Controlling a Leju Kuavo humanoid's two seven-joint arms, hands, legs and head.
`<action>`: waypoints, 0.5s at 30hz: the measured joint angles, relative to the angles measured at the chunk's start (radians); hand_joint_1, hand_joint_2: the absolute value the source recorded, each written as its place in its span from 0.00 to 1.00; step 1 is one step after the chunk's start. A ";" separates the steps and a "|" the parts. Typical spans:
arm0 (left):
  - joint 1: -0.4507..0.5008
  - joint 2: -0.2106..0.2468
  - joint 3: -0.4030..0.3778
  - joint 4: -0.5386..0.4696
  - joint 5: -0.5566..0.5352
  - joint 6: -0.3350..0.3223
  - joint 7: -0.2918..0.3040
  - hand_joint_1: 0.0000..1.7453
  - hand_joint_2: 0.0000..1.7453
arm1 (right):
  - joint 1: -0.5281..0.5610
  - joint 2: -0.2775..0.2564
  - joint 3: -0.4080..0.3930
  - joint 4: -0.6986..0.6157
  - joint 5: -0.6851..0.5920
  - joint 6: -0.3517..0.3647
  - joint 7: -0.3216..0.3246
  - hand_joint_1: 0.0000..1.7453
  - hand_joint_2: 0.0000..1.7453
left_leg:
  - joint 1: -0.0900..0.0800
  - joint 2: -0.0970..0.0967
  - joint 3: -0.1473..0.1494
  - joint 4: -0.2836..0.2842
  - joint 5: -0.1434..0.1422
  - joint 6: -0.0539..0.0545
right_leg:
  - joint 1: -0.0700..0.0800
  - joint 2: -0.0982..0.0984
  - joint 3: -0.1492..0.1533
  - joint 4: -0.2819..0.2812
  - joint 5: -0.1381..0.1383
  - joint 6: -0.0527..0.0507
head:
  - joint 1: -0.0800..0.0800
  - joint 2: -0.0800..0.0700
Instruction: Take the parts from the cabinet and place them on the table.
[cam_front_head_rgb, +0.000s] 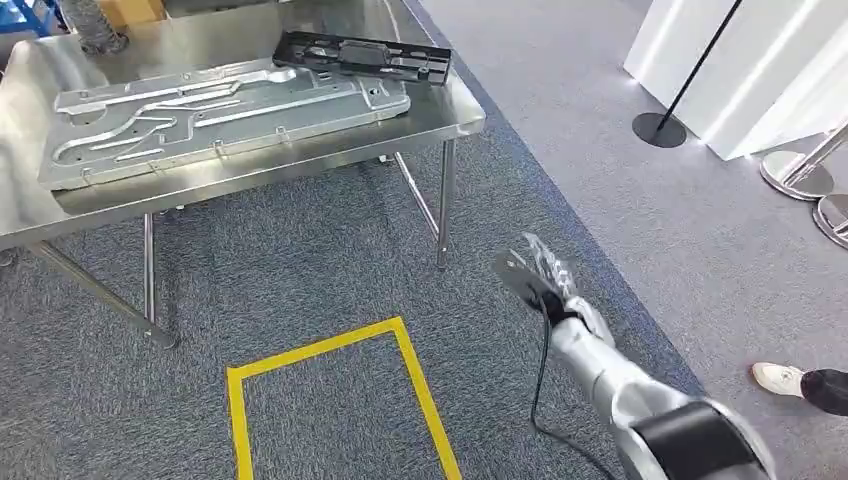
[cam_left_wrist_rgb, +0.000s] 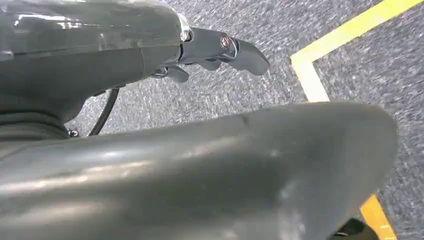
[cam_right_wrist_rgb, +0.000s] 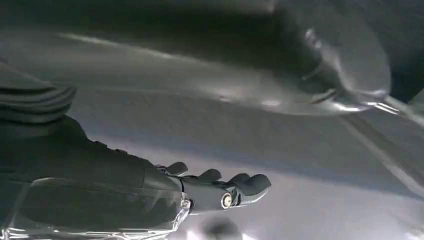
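Head view: steel counter (cam_front_head_rgb: 455, 112) fills upper left of frame; on it lies a large flat silver metal panel (cam_front_head_rgb: 220, 115) w/ stamped ribs, running from left edge to centre; a black plastic part (cam_front_head_rgb: 362, 55) lies just beyond it at upper centre, its near edge touching or overlapping the panel's far right corner, can't tell which. Both parts rest flat on counter.

Right arm (cam_front_head_rgb: 640, 400) comes in from lower right corner, silver, w/ dark band near the elbow; it stretches up-left toward centre right of frame, well below counter level and apart from the counter leg; right hand (cam_front_head_rgb: 535, 275) held out flat over the grey carpet (cam_front_head_rgb: 300, 260), fingers straight and apart, holding nothing; a black cable hangs from the wrist. Right wrist view: fingers (cam_right_wrist_rgb: 250, 184) at lower centre extended, slightly bent, nothing between them; surroundings blurred.

Left wrist view: left hand (cam_left_wrist_rgb: 210, 50) at upper centre, fingers (cam_left_wrist_rgb: 250, 56) lightly curled, spaced apart, empty; carpet behind; yellow tape (cam_left_wrist_rgb: 320, 65) at upper right.

Head view: yellow tape outline (cam_front_head_rgb: 330, 350) on carpet at lower centre; a person's white shoe (cam_front_head_rgb: 780, 378) at right edge; white panel and black stand base at upper right.
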 joint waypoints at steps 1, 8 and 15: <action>-0.002 0.000 0.000 0.000 -0.001 0.000 0.000 0.00 0.00 | 0.032 0.008 -0.017 0.004 -0.006 -0.012 -0.002 0.00 0.00 | -0.005 -0.005 -0.013 0.013 -0.003 -0.006 | 0.004 0.021 0.049 -0.074 -0.031 -0.008 | 0.000 0.000; -0.007 0.000 -0.003 0.000 -0.009 0.004 -0.010 0.00 0.00 | 0.182 0.012 -0.098 0.023 -0.066 0.007 0.051 0.00 0.00 | 0.003 -0.021 -0.070 0.158 -0.104 -0.036 | 0.007 -0.015 0.034 -0.080 -0.016 -0.073 | 0.000 0.000; -0.009 0.001 -0.005 0.000 -0.011 0.007 -0.020 0.00 0.00 | 0.323 0.009 -0.167 0.043 -0.107 -0.009 0.054 0.00 0.00 | 0.007 -0.018 0.040 0.078 -0.058 -0.029 | 0.015 -0.047 0.010 -0.060 -0.010 -0.070 | 0.000 0.000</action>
